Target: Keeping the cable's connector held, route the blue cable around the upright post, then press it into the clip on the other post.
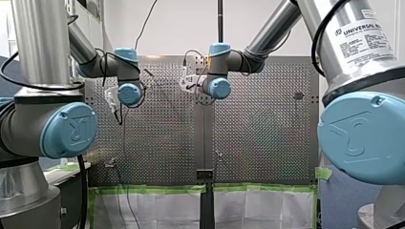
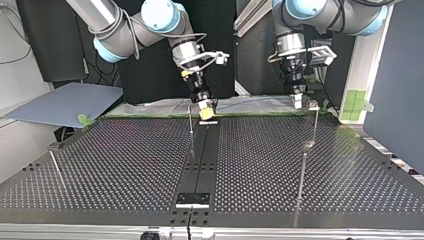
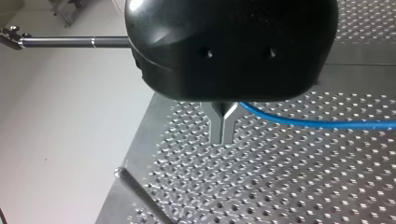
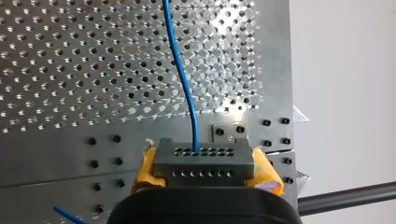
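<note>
My right gripper [image 4: 203, 164]: yellow pads [image 4: 268, 174] pinch the connector [image 4: 203, 158], well apart from the upright post [image 2: 190, 120] | blue cable [image 4: 182, 79]: runs out of the connector over the perforated table [image 4: 70, 60], toward that post | my left gripper [image 3: 224, 133]: metal fingers [image 3: 218, 125] pressed on the cable, close beside that post

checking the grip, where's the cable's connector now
In the right wrist view, the connector sits clamped between the yellow pads of my right end effector.

Green tape [image 1: 153, 189] borders the perforated table [image 2: 125, 160].
</note>
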You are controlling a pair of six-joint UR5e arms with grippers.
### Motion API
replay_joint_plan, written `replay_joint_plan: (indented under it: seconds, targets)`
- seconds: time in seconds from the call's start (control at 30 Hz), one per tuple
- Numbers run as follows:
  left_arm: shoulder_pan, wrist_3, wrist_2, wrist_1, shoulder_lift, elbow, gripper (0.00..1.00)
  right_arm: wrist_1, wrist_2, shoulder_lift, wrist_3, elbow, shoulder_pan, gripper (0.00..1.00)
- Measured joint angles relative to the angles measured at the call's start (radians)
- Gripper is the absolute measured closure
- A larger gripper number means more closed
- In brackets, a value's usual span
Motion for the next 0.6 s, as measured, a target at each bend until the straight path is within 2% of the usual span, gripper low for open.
replay_joint_plan:
  seconds: [0.3, 0.43, 0.6]
  targets:
    - [0.029, -0.052, 0.05, -0.08, 0.004, 0.08, 1.0, 0.081, -0.011, -0.001, 0.001, -0.083, -0.01, 1.0]
    - [0.043, -0.069, 0.065, -0.12, 0.021, 0.119, 1.0, 0.093, -0.02, -0.001, 0.005, -0.116, -0.014, 1.0]
    - [0.06, -0.101, 0.077, -0.151, 0.04, 0.161, 1.0, 0.094, -0.039, 0.001, 0.021, -0.161, -0.025, 1.0]
